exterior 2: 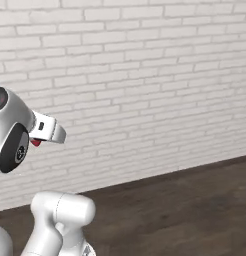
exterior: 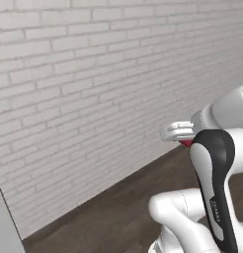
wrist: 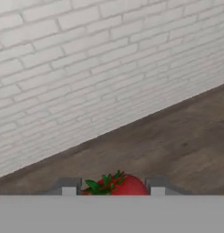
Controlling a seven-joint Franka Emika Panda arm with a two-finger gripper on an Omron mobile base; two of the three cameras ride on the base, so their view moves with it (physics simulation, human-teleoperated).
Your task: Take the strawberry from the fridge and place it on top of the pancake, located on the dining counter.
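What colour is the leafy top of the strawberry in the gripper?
Green, on the red strawberry held in the gripper; the hand view shows it best.

Indoor room, domestic look: white-painted brick wall (exterior 2: 145,75), dark wood plank floor (exterior 2: 185,210). Grey appliance edge (exterior: 5,222) at left.

strawberry (wrist: 117,185) bottom cut off

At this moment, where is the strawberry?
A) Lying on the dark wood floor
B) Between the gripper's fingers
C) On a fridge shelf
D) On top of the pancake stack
B: in the hand view the strawberry sits between the two fingertips of the gripper, with the brick wall and floor beyond.
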